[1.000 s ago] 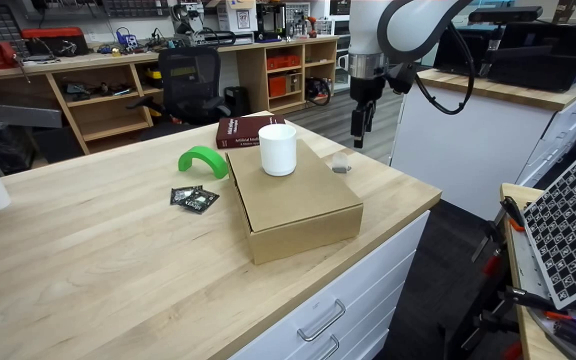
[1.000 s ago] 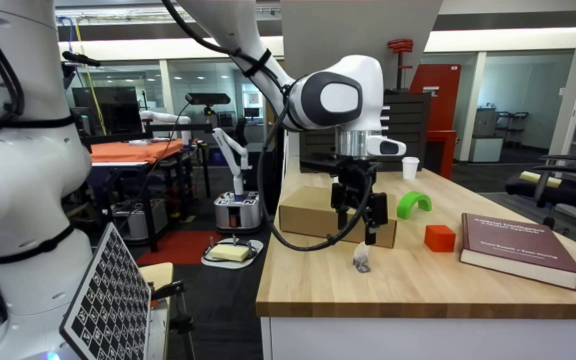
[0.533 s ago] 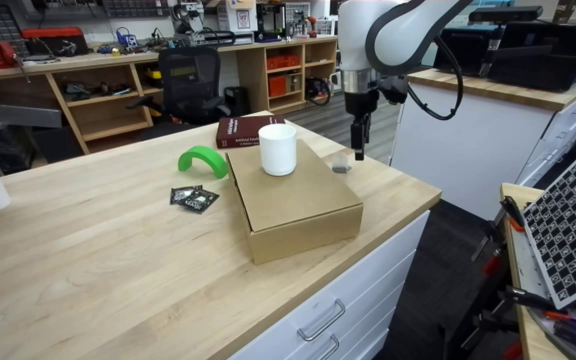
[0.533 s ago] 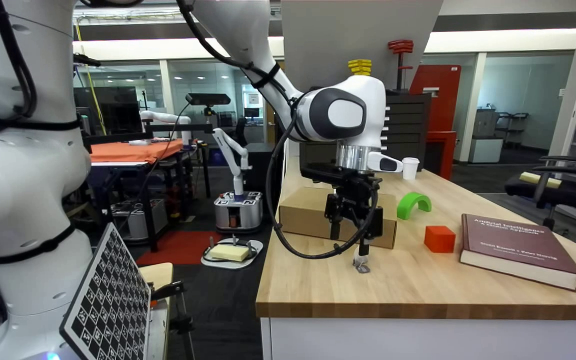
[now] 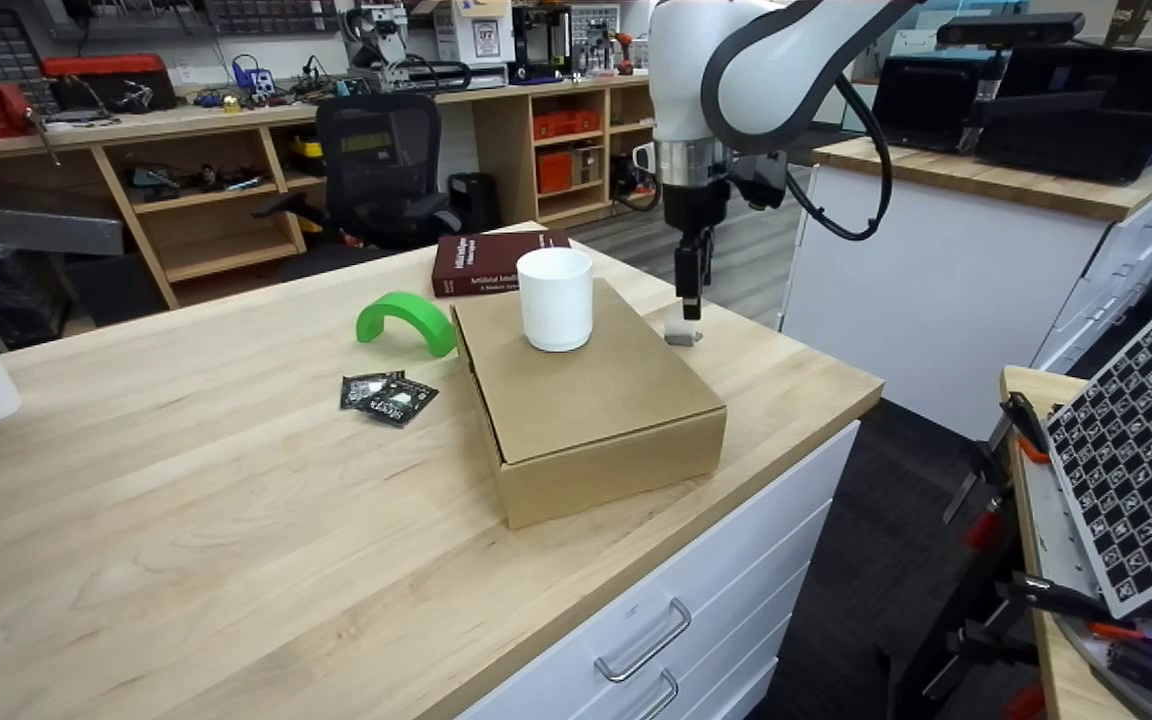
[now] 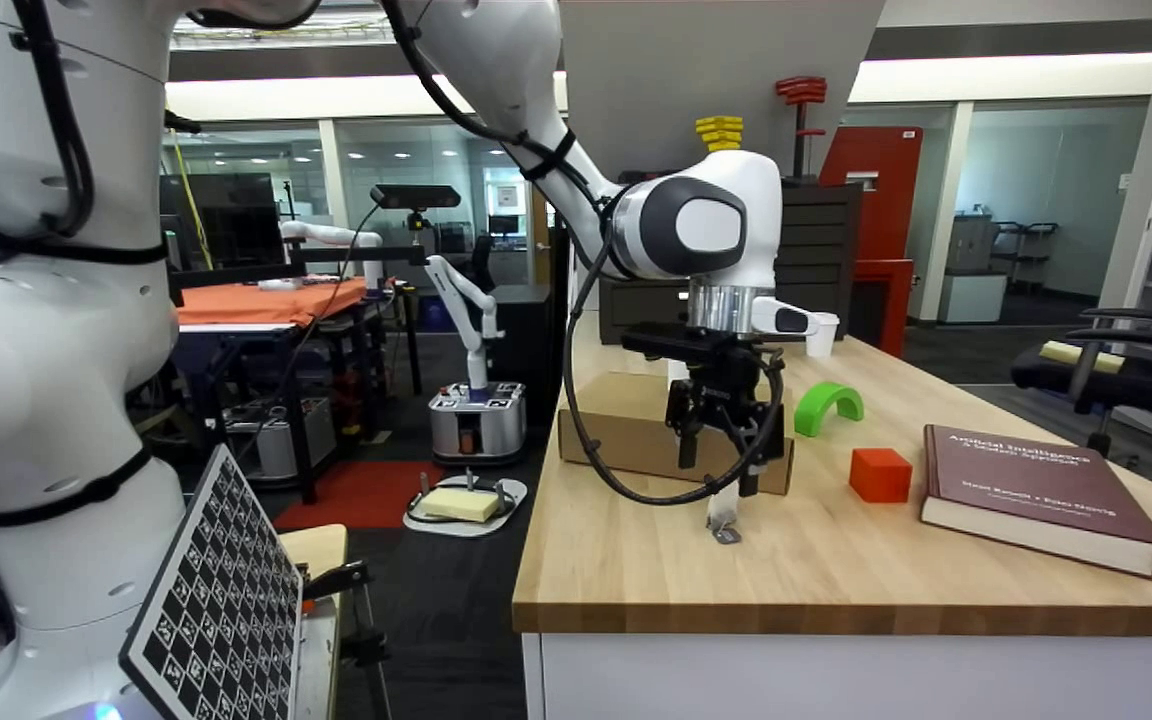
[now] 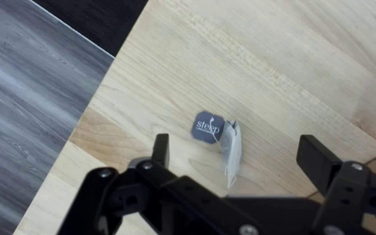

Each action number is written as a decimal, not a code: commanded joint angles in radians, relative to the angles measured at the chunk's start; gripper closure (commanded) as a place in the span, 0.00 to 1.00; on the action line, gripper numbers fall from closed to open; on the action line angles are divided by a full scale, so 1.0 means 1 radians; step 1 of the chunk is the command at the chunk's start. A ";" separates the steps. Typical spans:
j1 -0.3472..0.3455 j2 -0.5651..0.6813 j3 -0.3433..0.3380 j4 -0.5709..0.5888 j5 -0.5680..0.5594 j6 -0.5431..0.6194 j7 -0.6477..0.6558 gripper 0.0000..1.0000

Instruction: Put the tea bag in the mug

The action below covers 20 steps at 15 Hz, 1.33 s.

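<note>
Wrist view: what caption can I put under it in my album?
A tea bag with its "steep" tag sits on the wooden table near the open gripper.

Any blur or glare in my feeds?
Wrist view: the bag shows no glare; its tag reads "steep", smaller print smears; the tool blurs toward the bottom. In an exterior view, the mug is bright, its side nearly featureless; in an exterior view, the book has soft lettering.
</note>
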 commanded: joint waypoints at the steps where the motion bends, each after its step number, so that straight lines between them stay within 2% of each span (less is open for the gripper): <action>1: 0.003 0.001 -0.014 0.035 0.016 -0.037 -0.030 0.00; 10: 0.004 0.078 -0.012 0.054 0.013 -0.030 -0.079 0.00; 18: 0.000 0.093 -0.007 0.080 0.014 -0.029 -0.097 0.00; 19: 0.000 0.092 -0.007 0.083 0.015 -0.027 -0.097 0.21; 20: -0.002 0.091 -0.006 0.087 0.017 -0.026 -0.103 0.26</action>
